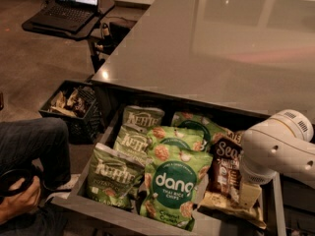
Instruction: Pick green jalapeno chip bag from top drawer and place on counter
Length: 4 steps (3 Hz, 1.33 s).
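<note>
The top drawer [123, 219] is pulled out under the counter [206, 48] and is full of chip bags. Three green Kettle jalapeno bags lie on its left side: one at the front [109, 175], one in the middle [129, 142], one at the back [142, 117]. Green Dang rice chip bags [176, 186] lie in the middle and a dark brown bag [225, 167] to their right. My white arm [275, 149] reaches in from the right. My gripper [248, 194] hangs below it, over the drawer's right end, well right of the Kettle bags.
A black slatted crate [74, 107] with snacks stands on the floor left of the drawer. A small black table with a laptop [74, 4] is at the back left. A seated person's leg and hand [19, 195] are at the lower left.
</note>
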Motion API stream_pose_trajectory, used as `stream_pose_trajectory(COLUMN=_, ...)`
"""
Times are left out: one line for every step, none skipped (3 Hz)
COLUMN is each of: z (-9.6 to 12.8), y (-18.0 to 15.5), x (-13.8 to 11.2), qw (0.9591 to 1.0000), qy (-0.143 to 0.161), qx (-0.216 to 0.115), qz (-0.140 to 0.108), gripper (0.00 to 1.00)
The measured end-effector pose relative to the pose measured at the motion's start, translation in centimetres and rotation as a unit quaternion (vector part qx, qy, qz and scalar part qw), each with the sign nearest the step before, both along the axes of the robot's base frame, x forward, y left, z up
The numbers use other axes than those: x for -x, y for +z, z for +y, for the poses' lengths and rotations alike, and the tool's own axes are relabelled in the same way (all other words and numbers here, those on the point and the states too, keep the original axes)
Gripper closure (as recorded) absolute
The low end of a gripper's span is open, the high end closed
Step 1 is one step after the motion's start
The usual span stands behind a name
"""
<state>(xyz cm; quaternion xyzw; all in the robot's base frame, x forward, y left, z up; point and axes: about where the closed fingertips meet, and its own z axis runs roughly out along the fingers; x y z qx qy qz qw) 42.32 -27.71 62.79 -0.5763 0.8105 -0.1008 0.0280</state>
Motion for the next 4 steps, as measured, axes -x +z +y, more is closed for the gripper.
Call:
stream_pose_trajectory(z=0.0, y=-0.24, x=0.45, qw=1.0, qy=0.003, qx=-0.001, qz=0.009, gripper=0.26)
stream_pose_trajectory(z=0.0, y=-0.23, x=0.45, qw=1.0, qy=0.003, qx=-0.001, qz=0.009, gripper=0.49)
stream_pose_trajectory(z=0.0, y=-0.22, x=0.45, qw=1.0, qy=0.003, qx=-0.001, qz=0.009, gripper=0.73)
stream_pose_trajectory(z=0.0, y=-0.22, x=0.45, qw=1.0, qy=0.003, qx=-0.001, qz=0.009, gripper=0.95)
